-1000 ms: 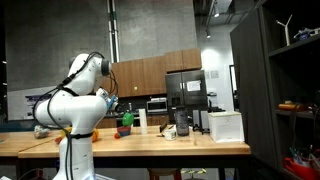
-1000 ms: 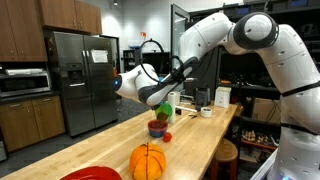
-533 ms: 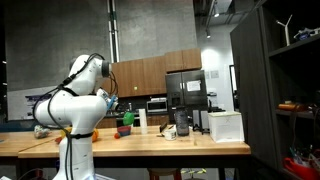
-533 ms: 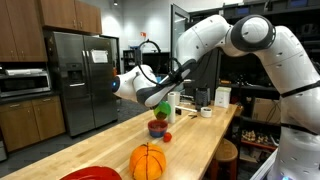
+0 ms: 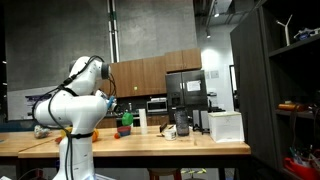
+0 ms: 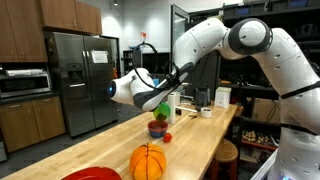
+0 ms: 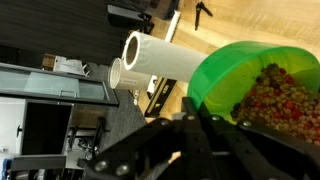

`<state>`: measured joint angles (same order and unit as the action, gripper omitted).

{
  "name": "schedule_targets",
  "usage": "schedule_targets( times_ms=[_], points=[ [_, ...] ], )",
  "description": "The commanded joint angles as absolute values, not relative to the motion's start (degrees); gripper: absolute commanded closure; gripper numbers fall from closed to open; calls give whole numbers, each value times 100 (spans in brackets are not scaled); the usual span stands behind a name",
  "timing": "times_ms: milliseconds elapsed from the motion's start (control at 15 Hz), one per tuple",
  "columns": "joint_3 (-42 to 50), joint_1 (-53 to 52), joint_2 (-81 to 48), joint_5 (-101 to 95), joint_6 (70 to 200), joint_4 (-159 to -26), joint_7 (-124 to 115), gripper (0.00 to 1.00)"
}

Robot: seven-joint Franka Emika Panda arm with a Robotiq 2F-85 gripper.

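Note:
My gripper [image 7: 197, 108] is shut on the rim of a green cup [image 7: 232, 68], which is tipped on its side and holds small brown and red bits [image 7: 283, 104]. In an exterior view the green cup [image 6: 164, 107] hangs in my gripper [image 6: 160, 100] just above a dark bowl [image 6: 157, 128] on the wooden counter [image 6: 205, 140]. In both exterior views the arm reaches over that bowl [image 5: 123, 130]. Whether anything is falling from the cup cannot be seen.
An orange ball [image 6: 147, 161], a red plate [image 6: 95, 174] and a small red item [image 6: 167, 137] lie near the bowl. A white roll [image 7: 160, 58] and a white cup [image 7: 118, 73] stand nearby. Further along are a dark jug [image 5: 181, 122] and a white box [image 5: 226, 125].
My wrist has turned a little while the green cup stays over the bowl. The grip has not changed.

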<state>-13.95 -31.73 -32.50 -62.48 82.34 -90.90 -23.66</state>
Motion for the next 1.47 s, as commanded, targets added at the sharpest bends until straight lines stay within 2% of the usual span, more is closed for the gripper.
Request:
schedule_targets(
  times_ms=[0,1400],
  points=[
    [-1374,-3270,-3420,-6476,7996,-8855,-2178,99],
    [-1384,-3399,-3555,-6716,7810,-8746,-2110,99]
  ],
)
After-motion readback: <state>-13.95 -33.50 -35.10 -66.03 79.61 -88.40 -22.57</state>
